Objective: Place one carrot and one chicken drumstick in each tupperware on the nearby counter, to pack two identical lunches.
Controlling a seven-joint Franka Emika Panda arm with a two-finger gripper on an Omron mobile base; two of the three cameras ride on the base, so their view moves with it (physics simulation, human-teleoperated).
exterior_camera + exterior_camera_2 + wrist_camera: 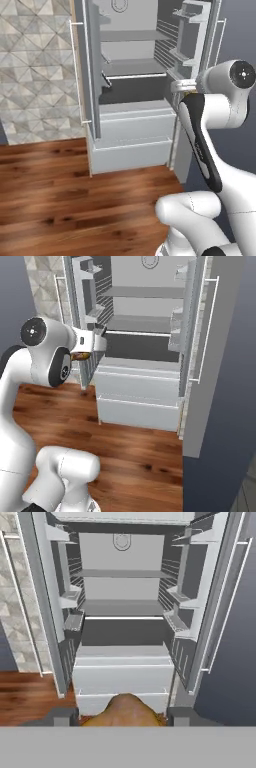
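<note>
One drumstick (125, 710), golden-brown, sits clenched between the fingertips of the hand (123, 716), held in mid-air before the open fridge (122, 619), whose shelves look bare. My judgement: this piece is fetched but not yet packed; neither tupperware nor the surface can be checked from here.

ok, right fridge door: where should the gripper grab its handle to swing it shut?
Take the white bar handle near mid-height, jaws crossing it horizontally: it is a thin upright rod standing off the outer face. The right door stands open, so come from its outer side. The gripper is closed on the chicken drumstick; probably free it first.
</note>
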